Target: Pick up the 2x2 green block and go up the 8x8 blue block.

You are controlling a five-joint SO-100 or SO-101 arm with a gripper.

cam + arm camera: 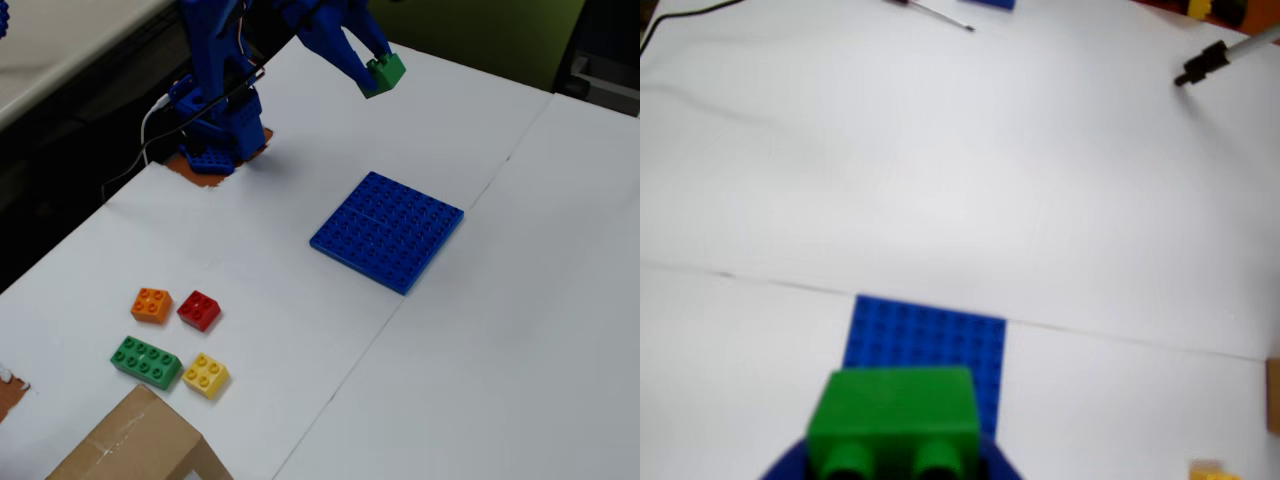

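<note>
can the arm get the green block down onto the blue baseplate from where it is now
Probably yes: the gripper holds the 2x2 green block in the air, the 8x8 blue block has bare studs, and nothing lies between them.

I find no readable text, label, brand, number or sign anywhere in either view: nothing on the 2x2 green block (385, 72) my pincer (377, 76) carries, nor on the 8x8 blue block (388, 230) lying on the desk (500, 350).
</note>
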